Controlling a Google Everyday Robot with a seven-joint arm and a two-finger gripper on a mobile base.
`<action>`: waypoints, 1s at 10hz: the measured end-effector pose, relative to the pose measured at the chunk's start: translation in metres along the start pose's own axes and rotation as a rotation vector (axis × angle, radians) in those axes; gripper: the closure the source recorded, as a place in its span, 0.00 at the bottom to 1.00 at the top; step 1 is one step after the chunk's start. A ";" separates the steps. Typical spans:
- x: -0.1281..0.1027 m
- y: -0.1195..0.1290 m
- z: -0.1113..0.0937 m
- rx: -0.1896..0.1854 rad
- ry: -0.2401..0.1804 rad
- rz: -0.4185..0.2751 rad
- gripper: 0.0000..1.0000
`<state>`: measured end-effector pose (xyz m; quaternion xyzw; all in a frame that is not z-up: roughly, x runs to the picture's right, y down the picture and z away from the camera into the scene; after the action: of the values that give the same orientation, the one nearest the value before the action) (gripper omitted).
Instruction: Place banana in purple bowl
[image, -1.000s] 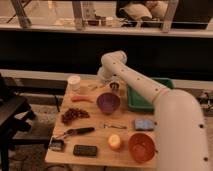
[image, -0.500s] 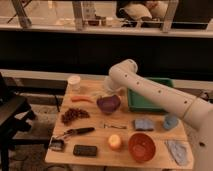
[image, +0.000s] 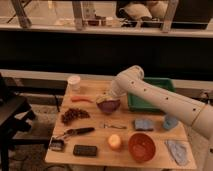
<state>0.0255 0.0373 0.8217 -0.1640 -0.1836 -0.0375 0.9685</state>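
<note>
The purple bowl (image: 108, 105) stands near the middle of the wooden table (image: 100, 160), just left of the green tray. My gripper (image: 107, 95) is at the end of the white arm (image: 150, 95), which reaches in from the right. It sits right over the bowl's far rim. I cannot pick out the banana; it may be hidden by the gripper at the bowl. The orange carrot-like stick (image: 80, 99) lies left of the bowl.
A green tray (image: 165, 84) is behind the arm. A white cup (image: 74, 81) is at back left. Dark grapes (image: 74, 115), a black-handled tool (image: 77, 132), a black block (image: 85, 150), an orange fruit (image: 115, 142), the orange-red bowl (image: 141, 146), a blue sponge (image: 143, 124), a blue cup (image: 170, 121) and a grey cloth (image: 177, 150) fill the front.
The arm has swung back from the front right, uncovering the cup and cloth. The gripper end stays at the purple bowl and has kept about the same height.
</note>
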 end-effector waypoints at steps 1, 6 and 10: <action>0.004 -0.001 0.002 0.007 0.006 0.004 1.00; 0.020 0.000 0.003 0.017 -0.034 0.089 1.00; 0.027 0.000 0.001 0.028 -0.077 0.129 1.00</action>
<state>0.0500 0.0372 0.8320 -0.1633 -0.2101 0.0340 0.9633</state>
